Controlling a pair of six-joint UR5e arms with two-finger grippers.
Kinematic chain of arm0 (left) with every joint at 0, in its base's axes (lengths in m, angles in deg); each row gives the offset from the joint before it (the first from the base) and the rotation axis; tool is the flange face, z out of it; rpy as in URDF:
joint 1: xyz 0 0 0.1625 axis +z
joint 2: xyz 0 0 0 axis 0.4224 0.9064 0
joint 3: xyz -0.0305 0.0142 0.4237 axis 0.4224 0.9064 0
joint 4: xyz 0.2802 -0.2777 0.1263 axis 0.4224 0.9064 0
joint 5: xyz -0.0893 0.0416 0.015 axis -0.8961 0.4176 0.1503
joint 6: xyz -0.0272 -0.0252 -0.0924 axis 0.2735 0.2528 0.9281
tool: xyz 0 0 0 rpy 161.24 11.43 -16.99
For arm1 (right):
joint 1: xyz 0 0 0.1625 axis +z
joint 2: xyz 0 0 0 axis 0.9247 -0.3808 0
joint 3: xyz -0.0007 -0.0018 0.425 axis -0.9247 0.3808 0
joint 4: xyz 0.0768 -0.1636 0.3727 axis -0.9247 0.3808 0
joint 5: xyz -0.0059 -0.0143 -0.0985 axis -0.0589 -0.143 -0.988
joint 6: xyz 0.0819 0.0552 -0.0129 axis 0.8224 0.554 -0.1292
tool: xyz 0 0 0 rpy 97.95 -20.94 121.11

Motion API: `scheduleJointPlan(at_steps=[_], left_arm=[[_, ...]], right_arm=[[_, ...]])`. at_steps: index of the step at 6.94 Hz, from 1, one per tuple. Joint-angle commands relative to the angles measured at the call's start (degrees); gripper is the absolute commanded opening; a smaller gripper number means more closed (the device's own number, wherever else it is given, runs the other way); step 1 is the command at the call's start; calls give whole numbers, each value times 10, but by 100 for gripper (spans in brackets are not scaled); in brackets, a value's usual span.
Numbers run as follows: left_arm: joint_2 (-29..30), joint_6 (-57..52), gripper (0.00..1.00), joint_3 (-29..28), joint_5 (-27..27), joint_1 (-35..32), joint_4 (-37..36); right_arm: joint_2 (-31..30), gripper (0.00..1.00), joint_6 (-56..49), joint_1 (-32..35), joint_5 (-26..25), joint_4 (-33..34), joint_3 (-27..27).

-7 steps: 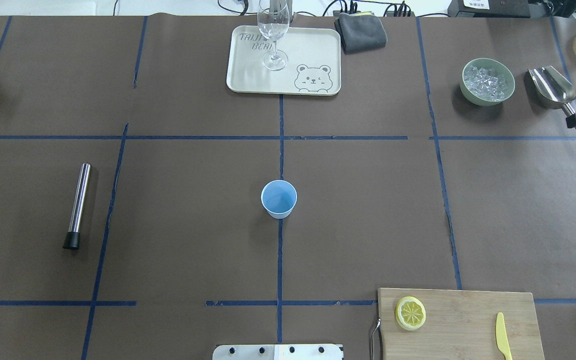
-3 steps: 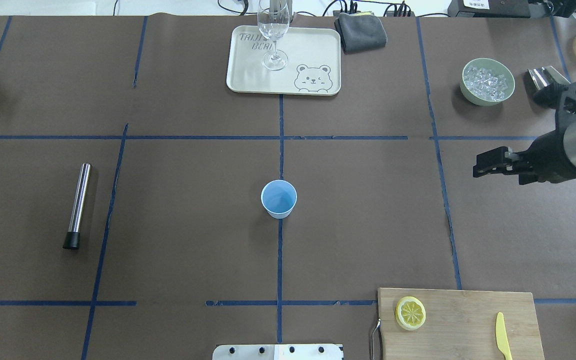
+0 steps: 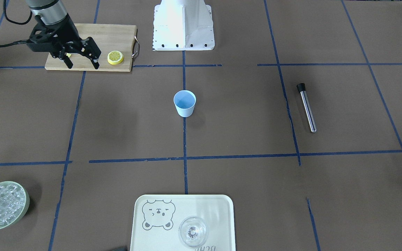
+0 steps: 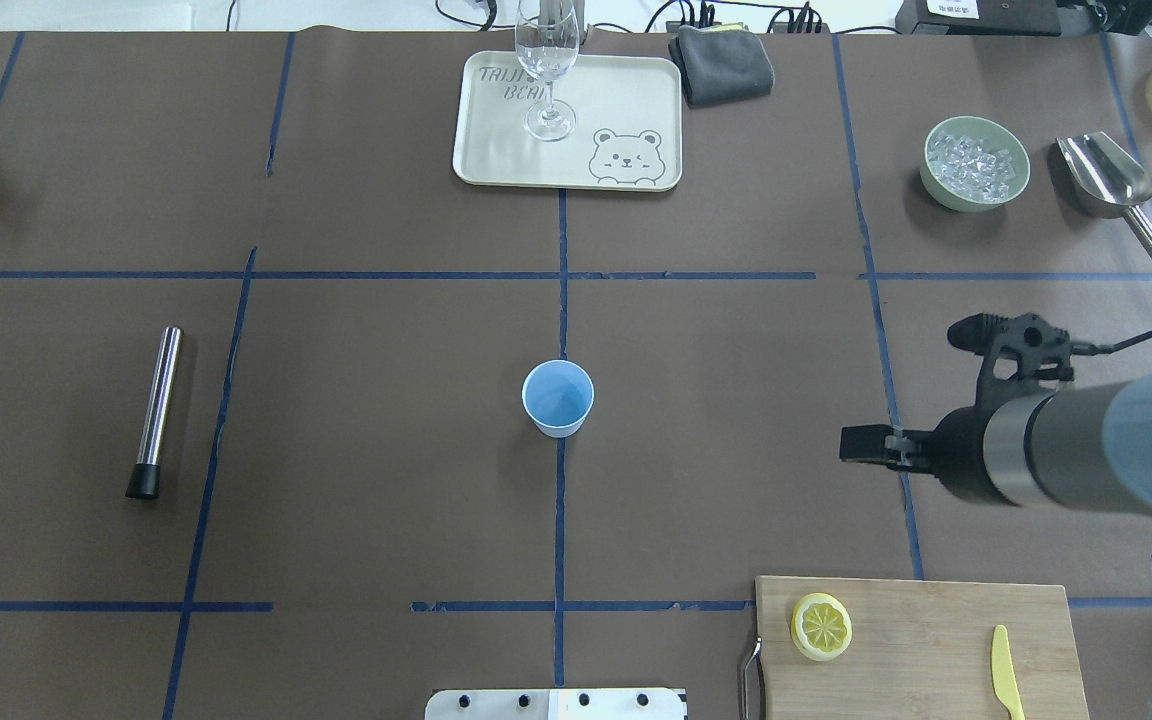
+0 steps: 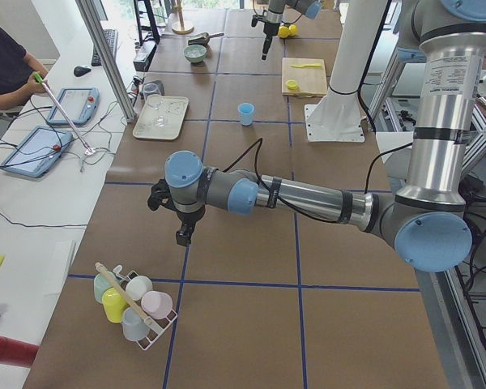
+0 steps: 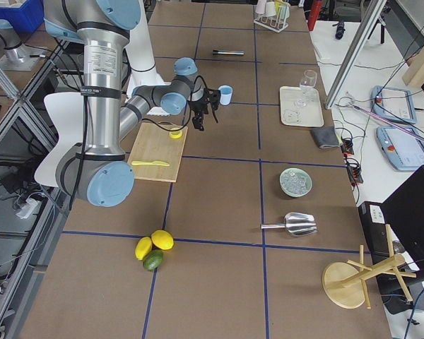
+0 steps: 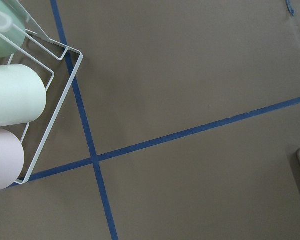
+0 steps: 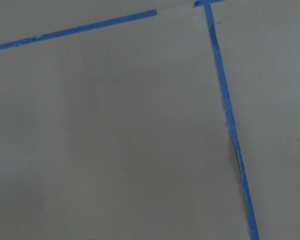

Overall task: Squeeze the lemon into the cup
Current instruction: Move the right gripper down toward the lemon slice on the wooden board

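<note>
At the table's middle, the cup point(image 4: 558, 397) stands upright on a blue tape line. Its pale blue inside looks empty, though the bottom is hard to judge from these angles. The lemon point(image 4: 821, 626) lies flat on the wooden cutting board point(image 4: 936, 620) at the robot's near right, and a yellow knife point(image 4: 1006, 672) lies further along the same board. The right gripper point(image 3: 83, 65) hangs above the table close to the board, fingers spread wide and grasping nothing. The left gripper point(image 5: 182, 237) hovers near a wire rack point(image 7: 71, 75) that holds pastel cups point(image 7: 12, 97); whether its fingers are parted I cannot tell. A green bowl point(image 4: 926, 170) holds ice cubes, and a wine glass point(image 4: 547, 70) stands on the bear tray point(image 4: 626, 100).
</note>
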Motion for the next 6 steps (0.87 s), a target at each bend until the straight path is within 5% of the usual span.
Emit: scheduleJointPlan(at_steps=[1, 6], left_arm=[[24, 49, 100, 1, 0, 38, 0], [69, 166, 100, 25, 5, 140, 0]], right_arm=[[0, 100, 64, -104, -89, -1, -3], [6, 100, 75, -185, -122, -3, 55]])
